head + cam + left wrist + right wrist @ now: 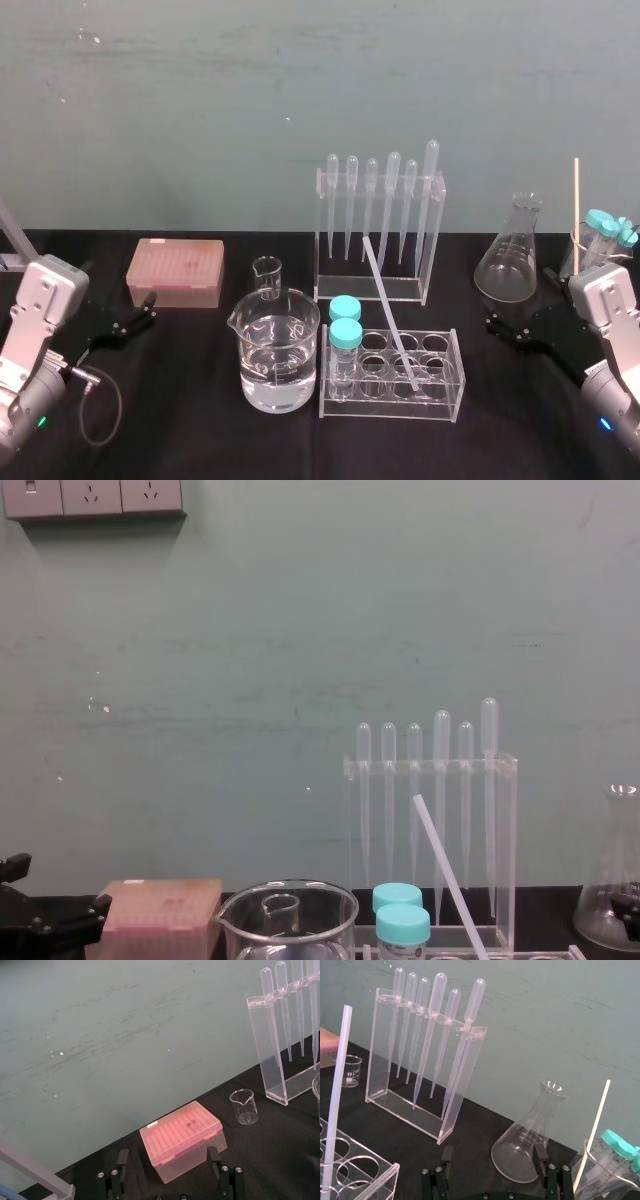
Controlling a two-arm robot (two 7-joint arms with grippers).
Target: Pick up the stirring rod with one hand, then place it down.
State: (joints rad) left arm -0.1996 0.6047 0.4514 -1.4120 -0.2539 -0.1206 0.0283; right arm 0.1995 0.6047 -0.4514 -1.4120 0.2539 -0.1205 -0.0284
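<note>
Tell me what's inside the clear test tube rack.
Two teal-capped tubes stand in the test tube rack's left holes; the stirring rod leans with its lower end in a front hole right of centre. Other holes look empty. The caps cover the tubes' insides.

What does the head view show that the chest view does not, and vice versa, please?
Head view: the lower end of the stirring rod resting in the test tube rack, and a far-right beaker of teal-capped tubes. Chest view: wall sockets above. Shared: the rod leaning before the pipette rack, the pink box, the large beaker. The left end effector and right end effector sit open at either side.
</note>
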